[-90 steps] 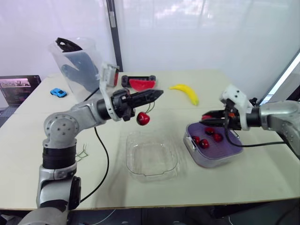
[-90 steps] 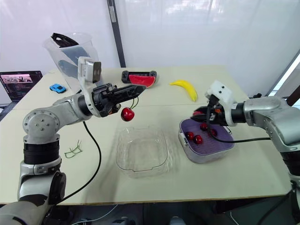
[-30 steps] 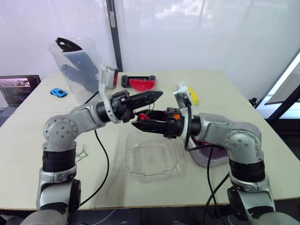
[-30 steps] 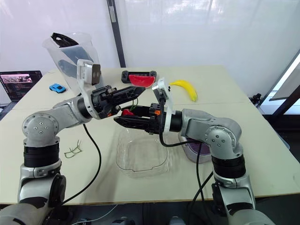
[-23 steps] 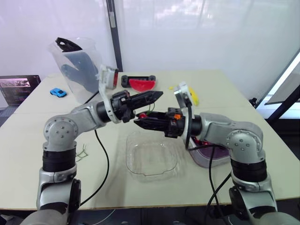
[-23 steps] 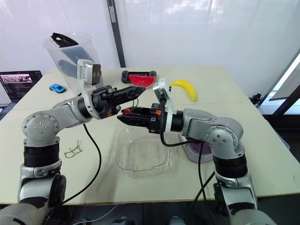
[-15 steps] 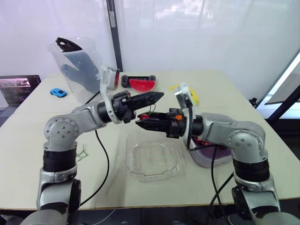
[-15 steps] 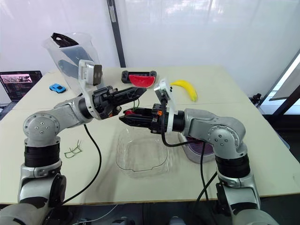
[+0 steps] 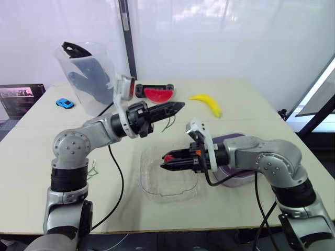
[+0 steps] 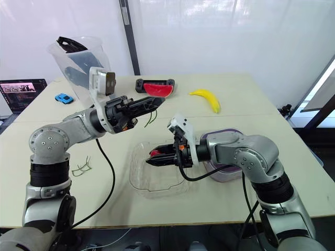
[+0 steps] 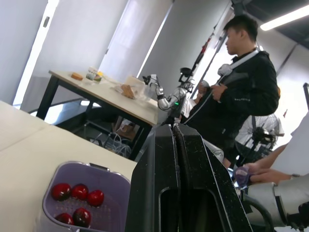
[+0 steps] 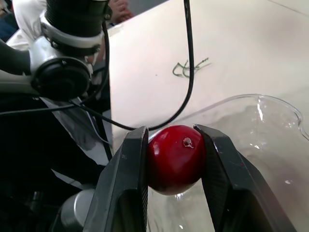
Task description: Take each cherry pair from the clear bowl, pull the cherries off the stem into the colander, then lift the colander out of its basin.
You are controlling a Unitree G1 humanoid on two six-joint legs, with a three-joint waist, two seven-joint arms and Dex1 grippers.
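Red cherry [image 12: 175, 157] now pulled free, clamped in right gripper [image 9: 166, 161]; left gripper [image 9: 178, 106] pinches stem [image 10: 151, 117].

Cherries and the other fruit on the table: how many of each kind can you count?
Cherries: 6 (5 in the colander, 1 held in the right gripper)
Banana: 1
Watermelon slice: 1
Total: 8 pieces of fruit
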